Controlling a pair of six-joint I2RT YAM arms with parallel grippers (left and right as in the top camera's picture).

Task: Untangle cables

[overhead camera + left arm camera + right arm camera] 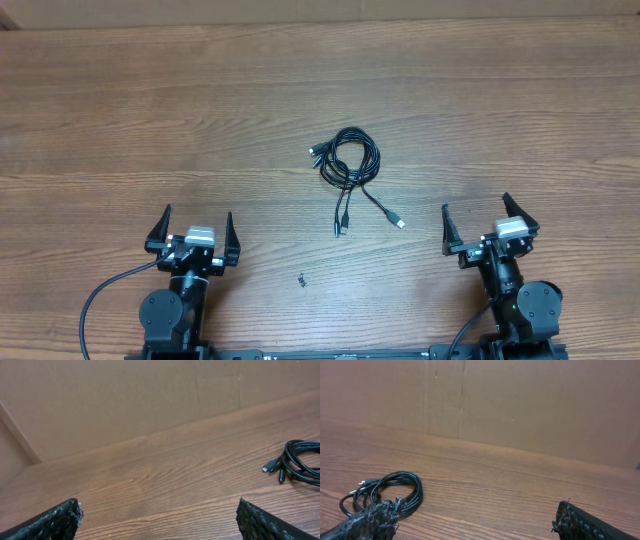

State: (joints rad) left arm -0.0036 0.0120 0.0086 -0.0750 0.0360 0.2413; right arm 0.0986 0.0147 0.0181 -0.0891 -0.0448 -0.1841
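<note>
1. Setup: bare brown wood-grain table (120, 120). The thin black cables (376, 156) lie as one looped bundle at mid-table, roughly centred between the two arms and farther out than both.
2. Bundle: several turns coiled over each other. Two plug ends poke out at the far left of the loop. Two ends trail side by side toward the near edge. A fifth, silver-tipped, runs off to the near right.
3. Left gripper (197, 218): fingers spread wide, nothing between them, well apart from the bundle on its near left.
4. Right gripper (476, 203): likewise spread and empty, well apart on the near right.
5. Small dark speck (301, 279) on the table near the edge, between the arms. Too small to identify.
6. Step in hand (judgement): the very start; no strand has been separated.
7. Next move (judgement): bring one arm out to pinch a trailing free end, likely the silver-tipped one, while the other arm pins the coil so the whole bundle is not dragged along.
</note>
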